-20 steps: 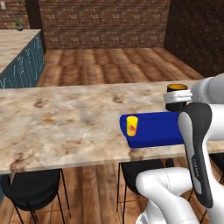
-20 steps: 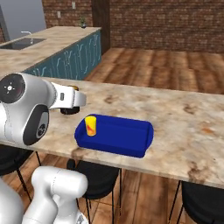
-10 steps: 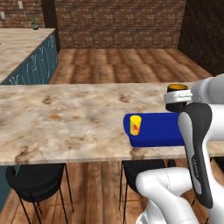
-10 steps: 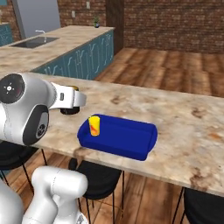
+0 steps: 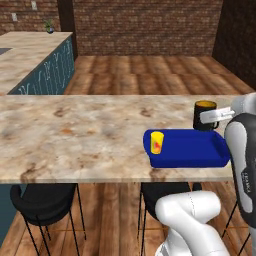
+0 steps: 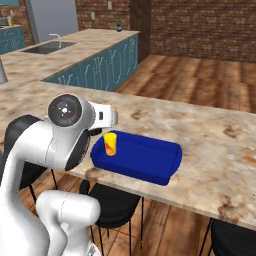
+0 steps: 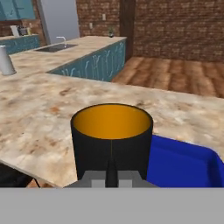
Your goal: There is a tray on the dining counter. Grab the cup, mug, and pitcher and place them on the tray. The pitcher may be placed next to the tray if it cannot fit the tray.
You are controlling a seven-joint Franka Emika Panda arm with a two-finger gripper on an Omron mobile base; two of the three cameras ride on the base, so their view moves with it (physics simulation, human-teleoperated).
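My gripper [image 7: 111, 173] is shut on the black mug [image 7: 111, 140], whose orange inside faces the hand camera. In the left base view the mug [image 5: 205, 115] hangs at my gripper [image 5: 214, 116], just beyond the far right corner of the blue tray [image 5: 195, 150]. The tray lies on the marbled dining counter [image 5: 75, 135]. The yellow cup [image 5: 157, 142] stands upright in the tray's left end, also in the right base view as the cup [image 6: 110, 144] in the tray [image 6: 150, 162]. A tall pale vessel [image 7: 5, 60] stands far off; I cannot tell if it is the pitcher.
Black bar stools [image 5: 45, 202] stand under the counter's near edge. A second counter with teal cabinet fronts [image 6: 100, 70] and a sink runs behind. My own arm [image 6: 65, 135] blocks the mug in the right base view.
The base has driven and both base views have shifted across the room. The mug has stayed in my gripper by the tray's far corner, and the cup has stayed in the tray.
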